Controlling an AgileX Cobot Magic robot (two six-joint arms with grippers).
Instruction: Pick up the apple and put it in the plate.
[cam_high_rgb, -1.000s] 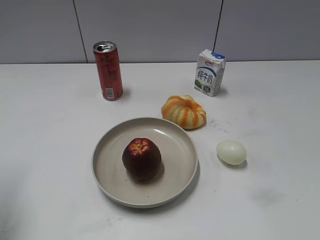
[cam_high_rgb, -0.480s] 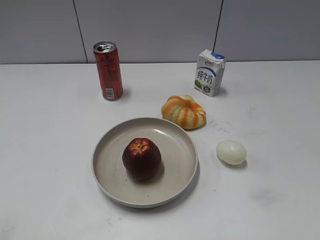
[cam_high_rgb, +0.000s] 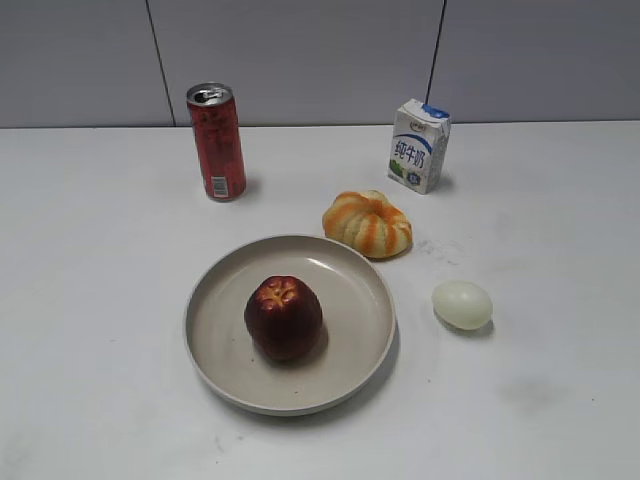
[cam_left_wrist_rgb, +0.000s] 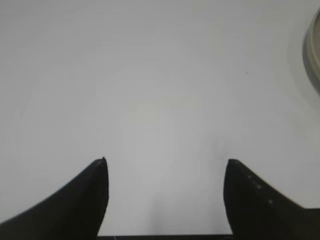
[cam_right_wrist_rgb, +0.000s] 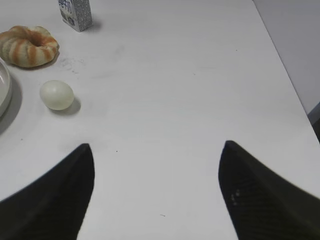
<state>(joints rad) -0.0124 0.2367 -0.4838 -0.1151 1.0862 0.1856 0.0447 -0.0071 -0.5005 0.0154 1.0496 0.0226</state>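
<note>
A white counter (cam_high_rgb: 100, 300) is seen from the front at a downward slant. Near its middle sits the plate (cam_high_rgb: 225, 375), and the apple (cam_high_rgb: 283, 317) stands upright inside it, slightly left of centre, dimpled top facing up. It rests on the flat floor of the plate, clear of the rim, so it looks settled and unlikely to roll. Nothing touches it.

Behind the plate, just past its far right rim, lies a striped bread roll. An egg (cam_high_rgb: 462, 304) lies on the counter to the right of the plate, near it but apart. Farther back a red can (cam_high_rgb: 216, 141) stands upright on the left and a small milk carton (cam_high_rgb: 419, 145) on the right, both well clear of the plate.

No arm shows in the front view. The left gripper (cam_left_wrist_rgb: 165, 165) hangs over bare counter with its jaws spread wide and nothing between them; only an edge of the plate shows at the upper right of its view. The right gripper (cam_right_wrist_rgb: 156, 147) is likewise spread wide and empty, over bare counter to the right of the egg, with the bread roll and carton beyond.

Judging from this layout, the task appears finished: the apple is in the plate, and both grippers sit away from it, probably so as not to disturb it.
</note>
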